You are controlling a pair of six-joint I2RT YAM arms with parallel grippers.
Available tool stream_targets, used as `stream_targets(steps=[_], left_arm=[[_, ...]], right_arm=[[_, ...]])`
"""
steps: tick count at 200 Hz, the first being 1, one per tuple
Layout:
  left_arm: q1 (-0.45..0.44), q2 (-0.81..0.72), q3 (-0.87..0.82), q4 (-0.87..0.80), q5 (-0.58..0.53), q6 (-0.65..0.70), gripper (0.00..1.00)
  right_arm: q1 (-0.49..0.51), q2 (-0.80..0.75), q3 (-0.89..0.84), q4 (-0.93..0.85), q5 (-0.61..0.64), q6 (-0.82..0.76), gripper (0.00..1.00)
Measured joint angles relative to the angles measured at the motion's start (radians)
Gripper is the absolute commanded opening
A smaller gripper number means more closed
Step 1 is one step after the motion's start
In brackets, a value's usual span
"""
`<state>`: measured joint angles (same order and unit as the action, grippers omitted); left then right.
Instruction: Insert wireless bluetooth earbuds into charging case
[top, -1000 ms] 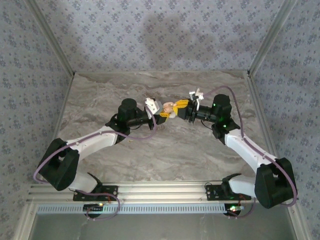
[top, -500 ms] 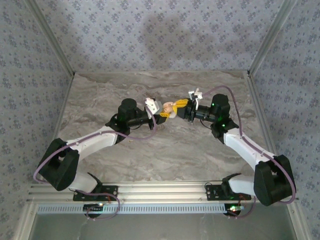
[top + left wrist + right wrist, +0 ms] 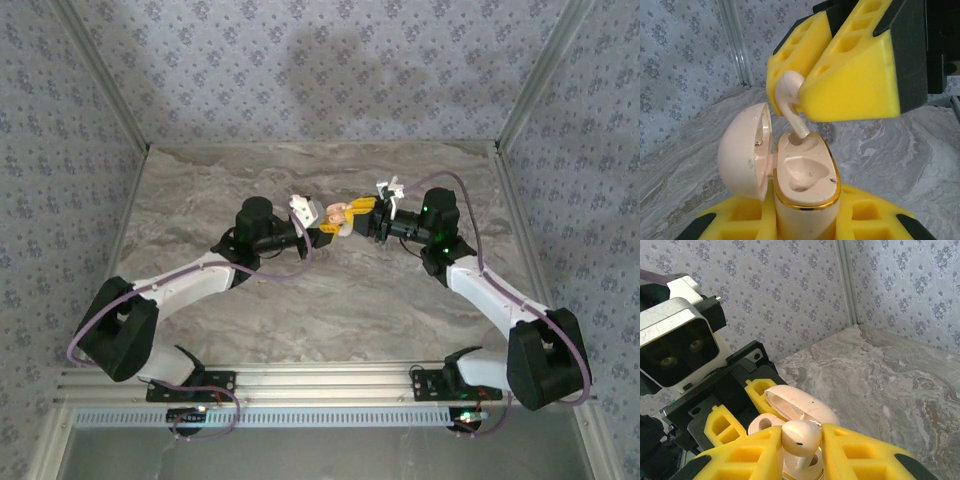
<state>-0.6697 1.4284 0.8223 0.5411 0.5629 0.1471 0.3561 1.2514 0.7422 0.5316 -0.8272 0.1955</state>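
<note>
Charging case (image 3: 805,180) is open and upright. My left hand (image 3: 805,225) is clenched on its lower body, yellow foam pads (image 3: 740,220) on both sides of it. The lid (image 3: 745,150) is swung back on its hinge to the case's left in my left wrist view, and a gold rim rings the case mouth.

One earbud (image 3: 789,97) sits just above the case, its head pinched in my right hand (image 3: 800,95). The stem slants down with its tip at the mouth of the case's far socket; I can't tell if it touches.

From the top view the case (image 3: 338,217) is held above the marbled grey surface (image 3: 350,300). Left hand (image 3: 325,228) is on the case's left and right hand (image 3: 360,212) on its right, both meeting at the case.
</note>
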Motion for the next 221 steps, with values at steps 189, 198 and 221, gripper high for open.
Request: stream_targets(steps=[189,198,221], left_arm=[[0.0,-0.002,0.0,0.001,-0.004,-0.022,0.19],[0.0,-0.006,0.0,0.0,-0.011,-0.016,0.19],[0.0,-0.025,0.0,-0.015,-0.032,0.01,0.19]], right_arm=[[0.01,-0.014,0.011,-0.095,-0.001,-0.137,0.31],[0.01,-0.02,0.014,-0.106,-0.004,-0.137,0.33],[0.011,-0.042,0.034,-0.165,-0.008,-0.145,0.37]])
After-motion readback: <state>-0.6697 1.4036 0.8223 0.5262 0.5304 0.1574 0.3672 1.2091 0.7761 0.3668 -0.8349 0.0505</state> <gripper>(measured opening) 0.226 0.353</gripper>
